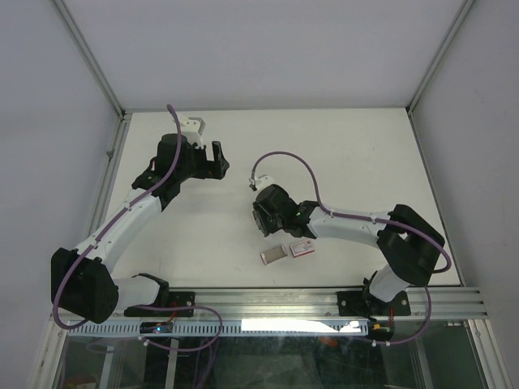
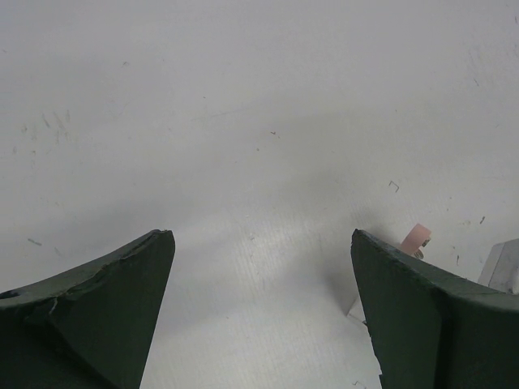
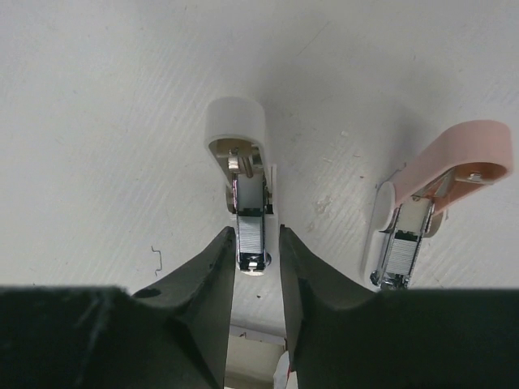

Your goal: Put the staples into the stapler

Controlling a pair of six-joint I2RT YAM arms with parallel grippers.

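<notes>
**Right gripper** [image 3: 257, 235]: fingers [image 3: 203, 284] drawn nearly together, flanking the near end of the stapler's channel. Whether they pinch anything cannot be told.

**Staples** [image 3: 250, 227]: ribbed silvery strip lying lengthwise in the stapler's open channel, its near end between the fingertips.

**Stapler** [image 3: 235, 121]: white, rounded far end, on the table [image 3: 97, 121], channel facing up. Landmark for this entry.

**Loose staple** [image 3: 157, 258]: single bent wire, left of the stapler, apart from it.

**Pink stapler** [image 3: 458, 154]: right of the stapler, well apart, lid raised, a silvery row showing in its channel too.

**Box** [image 1: 302, 250] and tray [image 1: 273, 254]: side by side on the arm-base side of the stapler, behind the right gripper.

**Left gripper** [image 2: 263, 243]: well left of the stapler, fingers wide apart, holding nothing.

**Step in hand**: seating the strip in the channel, by appearance.

**Next move calls for**: the strip pressed flat and straight, fingers withdrawn without dragging it, then the stapler closed.
</notes>
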